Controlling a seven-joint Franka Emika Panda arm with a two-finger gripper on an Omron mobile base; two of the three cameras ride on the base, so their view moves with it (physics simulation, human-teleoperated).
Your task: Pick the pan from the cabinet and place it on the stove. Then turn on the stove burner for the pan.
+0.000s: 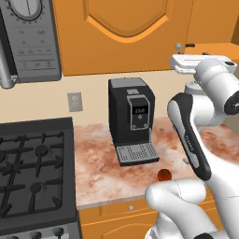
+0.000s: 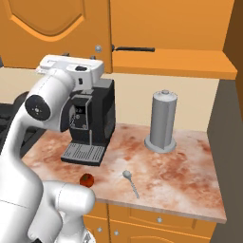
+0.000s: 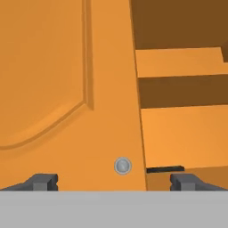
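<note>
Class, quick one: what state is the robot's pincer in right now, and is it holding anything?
Pincer: open, holding nothing; it faces the cabinet door, with the pan handle just ahead.

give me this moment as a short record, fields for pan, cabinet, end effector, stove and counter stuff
pan: black handle pokes out of the open cabinet bay; its body is hidden
cabinet: left door closed, knob near its edge
end effector: open, facing the cabinet, holding nothing
stove: grates bare
counter: coffee machine, grey canister, spoon, small red item
</note>
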